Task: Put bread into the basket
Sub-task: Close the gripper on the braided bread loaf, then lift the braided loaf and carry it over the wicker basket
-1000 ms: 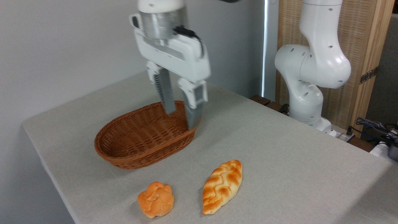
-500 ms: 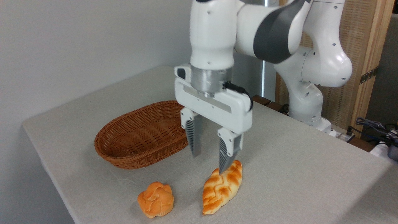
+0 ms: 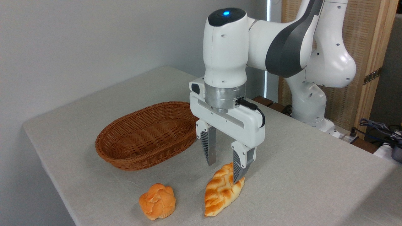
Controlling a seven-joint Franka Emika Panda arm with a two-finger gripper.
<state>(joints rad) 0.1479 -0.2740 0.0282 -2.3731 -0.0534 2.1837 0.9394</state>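
Observation:
The bread, a long braided loaf in pale yellow with toasted ridges, lies on the table near the front edge. My gripper hangs open just above its far end, fingers pointing down; the right finger overlaps the loaf's far tip in the picture, and the left finger stands to the loaf's upper left. Nothing is held between the fingers. The reddish-brown wicker basket sits empty to the left of the gripper.
A small round orange bun lies left of the loaf near the table's front edge. The arm's white base stands at the table's far right, with cables and a wooden screen behind it.
The gripper has moved from above the basket's right end rightward and down toward the loaf's far end, staying open. Loaf, bun and basket have not moved.

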